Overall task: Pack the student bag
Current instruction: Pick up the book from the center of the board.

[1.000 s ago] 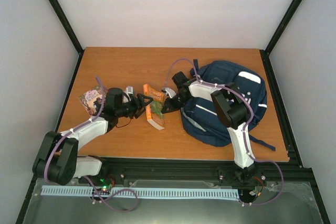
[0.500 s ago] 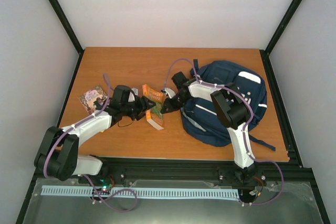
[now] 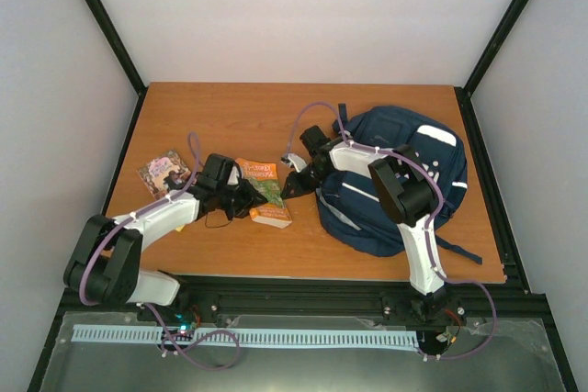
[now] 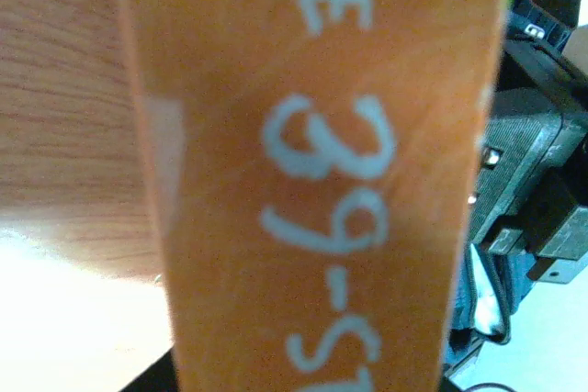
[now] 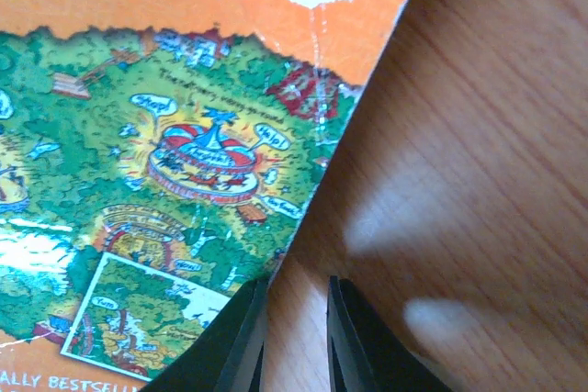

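Orange book [image 3: 262, 192] beside student bag [image 3: 443, 173], spine [image 4: 322, 181] reading "39-ST", cover [image 5: 165, 181] "BESTSELL", left end effector [image 3: 241, 201] grasping spine, right end effector [image 5: 294, 337] released, fingers narrowly parted

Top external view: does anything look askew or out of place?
The orange book sits skewed between the left gripper and right gripper, seemingly tipped up on one edge rather than flat on the table. Nothing looks spilled or damaged.

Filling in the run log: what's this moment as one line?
left pincer: at orange paperback book, grip unclear | right pincer: narrowly open, empty, beside book cover | student bag: book not inside
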{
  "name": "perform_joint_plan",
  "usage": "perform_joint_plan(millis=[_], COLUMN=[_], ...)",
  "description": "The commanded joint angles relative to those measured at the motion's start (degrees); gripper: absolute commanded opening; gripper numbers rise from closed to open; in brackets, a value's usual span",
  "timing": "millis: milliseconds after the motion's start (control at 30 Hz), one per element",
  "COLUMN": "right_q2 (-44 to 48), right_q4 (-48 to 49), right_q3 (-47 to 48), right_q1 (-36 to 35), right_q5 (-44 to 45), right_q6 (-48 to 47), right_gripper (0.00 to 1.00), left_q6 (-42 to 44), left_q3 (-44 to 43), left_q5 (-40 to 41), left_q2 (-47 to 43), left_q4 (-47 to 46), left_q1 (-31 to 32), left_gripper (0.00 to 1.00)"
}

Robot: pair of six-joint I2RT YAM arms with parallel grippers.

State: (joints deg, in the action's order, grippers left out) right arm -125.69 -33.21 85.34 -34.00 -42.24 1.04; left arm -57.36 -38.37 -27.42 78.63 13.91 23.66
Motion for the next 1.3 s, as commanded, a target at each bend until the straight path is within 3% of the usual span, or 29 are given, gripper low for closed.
perform_joint_plan(millis=[0, 200, 467, 667, 867, 1100, 1267], right_q2=[-1.27, 10.67, 28.18, 38.13, 48.88, 59.94, 61.76], right_q4=[-3.46, -4.76, -12.0, -20.18, -24.78, -24.87, -22.09], right_q3=[-2.67, -2.44, -4.6, -11.59, -21.28, -30.84, -36.77], right_q1=[-1.36, -0.05, 5.59, 12.31, 15.01, 14.94, 14.93], right_q5=[7.88, 7.73, 5.99, 6.62, 14.22, 20.73, 24.71], right_q6=[-1.14, -3.53, -13.42, -24.22, -35.05, -42.49, -45.88], right_gripper=[0.21, 0.31, 0.49, 0.51, 0.52, 0.54, 0.55], left_q6=[3.19, 6.71, 17.6, 24.64, 26.95, 29.44, 31.11], left_q3=[-3.06, -5.19, -12.23, -16.07, -15.78, -15.55, -16.76], left_q5=[-0.57, -1.13, -7.38, -15.81, -19.42, -23.12, -24.08], left_q2=[-4.13, -8.39, -10.65, -12.24, -13.9, -12.85, -10.92], left_q4=[4.29, 7.41, 11.77, 12.7, 11.85, 10.52, 10.52], left_q1=[0.51, 0.55, 0.51, 0.9, 1.44, 3.44, 7.62], left_gripper=[0.2, 0.04, 0.01, 0.01, 0.01, 0.01, 0.01])
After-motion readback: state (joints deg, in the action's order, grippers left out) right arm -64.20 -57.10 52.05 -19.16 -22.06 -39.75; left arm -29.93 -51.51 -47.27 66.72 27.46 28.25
